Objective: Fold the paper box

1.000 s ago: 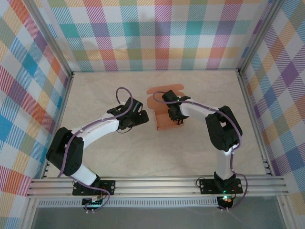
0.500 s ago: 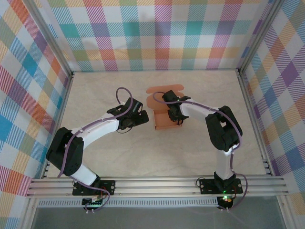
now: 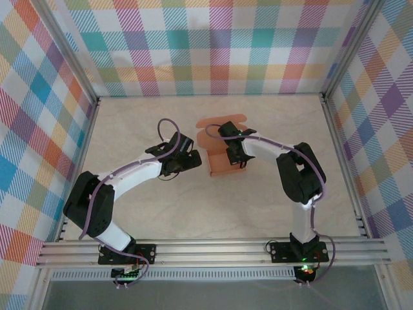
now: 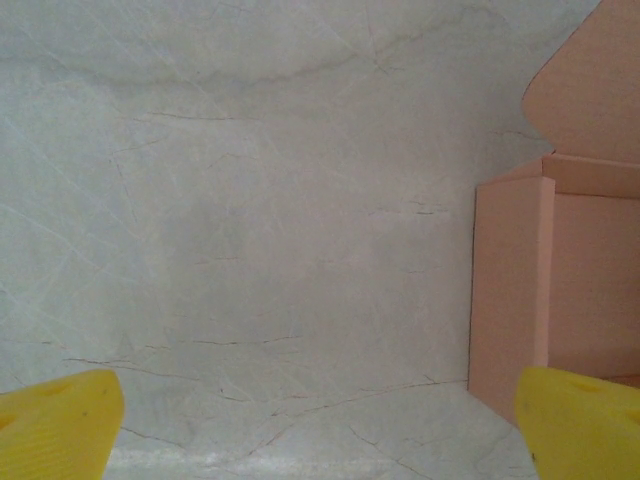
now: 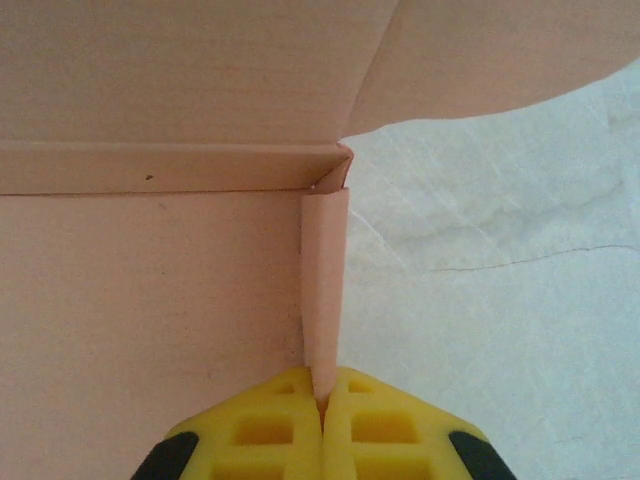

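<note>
While the right gripper (image 5: 322,400) has its yellow fingers pressed together on the thin upright side wall (image 5: 325,270) of the paper box (image 5: 150,290), the step in hand looks like standing that wall square along its crease. It would go best with a steady pinch low on the wall and a slow turn about the fold line, so the thin card bends at the score and does not buckle. The left gripper (image 4: 320,430), fingers wide apart and holding nothing, sits just left of the box and could brace the near corner.

In the top view the paper box (image 3: 218,169) lies on the pale marbled table (image 3: 142,123) at centre frame, between the two grippers. It is salmon-orange card, half formed: a flat floor, raised walls meeting at a corner, and a rounded tab (image 5: 500,60) spread out flat at the upper right of the right wrist view.
</note>
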### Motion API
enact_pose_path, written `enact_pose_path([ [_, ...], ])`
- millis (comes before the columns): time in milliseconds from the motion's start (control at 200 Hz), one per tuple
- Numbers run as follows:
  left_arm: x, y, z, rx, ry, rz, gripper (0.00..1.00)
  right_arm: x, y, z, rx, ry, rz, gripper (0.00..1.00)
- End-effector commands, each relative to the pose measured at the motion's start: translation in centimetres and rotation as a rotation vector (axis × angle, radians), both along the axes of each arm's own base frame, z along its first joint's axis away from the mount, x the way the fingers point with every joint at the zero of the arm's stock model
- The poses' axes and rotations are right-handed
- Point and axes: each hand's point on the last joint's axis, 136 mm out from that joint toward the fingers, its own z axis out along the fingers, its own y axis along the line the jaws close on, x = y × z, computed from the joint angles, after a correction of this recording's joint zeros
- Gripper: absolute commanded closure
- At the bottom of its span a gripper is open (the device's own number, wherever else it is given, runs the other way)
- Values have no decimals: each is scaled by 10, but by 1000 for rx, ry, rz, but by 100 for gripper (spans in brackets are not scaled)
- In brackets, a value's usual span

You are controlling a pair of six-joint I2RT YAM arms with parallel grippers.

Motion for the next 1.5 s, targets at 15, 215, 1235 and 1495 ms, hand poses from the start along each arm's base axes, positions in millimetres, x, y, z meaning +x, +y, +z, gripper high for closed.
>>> enact_pose_path([
  [15, 4, 3, -4, 0, -3, 1, 0, -18, -14, -35, -133, 111, 16, 97],
  [215, 4, 4, -5, -3, -2, 3, 0, -22, -17, -49, -176, 149, 10, 100],
  [1235, -1, 15, 0, -8, -20, 24, 0, -14, 4, 1, -12, 20, -22, 66],
  [1495, 1, 14, 0, -12, -29, 16, 0, -11, 7, 17, 24, -13, -22, 59],
])
